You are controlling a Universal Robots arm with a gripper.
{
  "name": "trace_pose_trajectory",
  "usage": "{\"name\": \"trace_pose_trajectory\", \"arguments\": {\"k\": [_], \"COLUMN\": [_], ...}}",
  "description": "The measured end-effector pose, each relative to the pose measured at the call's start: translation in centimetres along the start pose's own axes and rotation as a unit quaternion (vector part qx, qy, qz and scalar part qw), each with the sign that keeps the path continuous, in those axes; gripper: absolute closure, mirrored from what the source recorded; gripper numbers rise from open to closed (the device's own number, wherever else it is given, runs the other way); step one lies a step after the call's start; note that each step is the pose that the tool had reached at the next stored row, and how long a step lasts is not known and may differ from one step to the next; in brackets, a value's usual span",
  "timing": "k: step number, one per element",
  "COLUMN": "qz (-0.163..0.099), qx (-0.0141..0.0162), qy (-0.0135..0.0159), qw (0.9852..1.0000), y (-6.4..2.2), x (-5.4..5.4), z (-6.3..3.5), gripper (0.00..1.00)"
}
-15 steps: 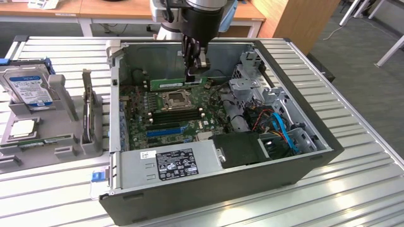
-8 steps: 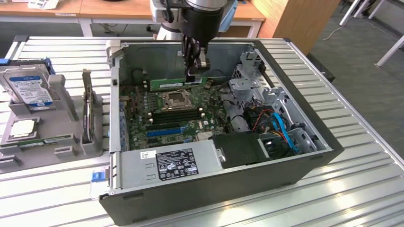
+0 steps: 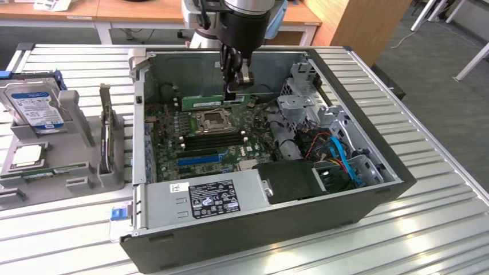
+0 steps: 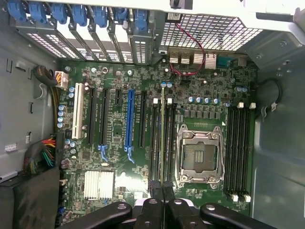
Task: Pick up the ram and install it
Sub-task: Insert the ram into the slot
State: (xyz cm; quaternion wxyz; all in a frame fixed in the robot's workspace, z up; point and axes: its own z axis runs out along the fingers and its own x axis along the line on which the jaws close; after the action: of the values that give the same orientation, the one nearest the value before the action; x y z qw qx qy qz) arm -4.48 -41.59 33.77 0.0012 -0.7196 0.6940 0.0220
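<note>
Wrist view catches the ram (image 4: 163,143) edge-on; exterior view, its green face.

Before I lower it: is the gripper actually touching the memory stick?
Touching. In the exterior view the gripper is clamped on the top edge of the memory stick; the wrist view shows the stick running out from the gripper's tip.

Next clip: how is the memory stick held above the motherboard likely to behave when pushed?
Probably stiff: the memory stick juts out straight though the end effector grips it near one end. Likely light: edge-on it looks very thin. Possibly fragile and apt to tip sideways when pushed, since it is a bare board held edge-down.
</note>
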Motion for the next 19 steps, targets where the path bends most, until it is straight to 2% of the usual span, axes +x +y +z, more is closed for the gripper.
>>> {"name": "trace_pose_trajectory", "arguments": {"k": [12, 19], "qz": [0.0, 0.018], "qx": [0.0, 0.0006], "qy": [0.0, -0.0005], "qw": [1.0, 0.9998], "y": [0.0, -0.01], "x": [0.0, 0.0], "z": [0.01, 0.1], "gripper": [0.89, 0.89]}}
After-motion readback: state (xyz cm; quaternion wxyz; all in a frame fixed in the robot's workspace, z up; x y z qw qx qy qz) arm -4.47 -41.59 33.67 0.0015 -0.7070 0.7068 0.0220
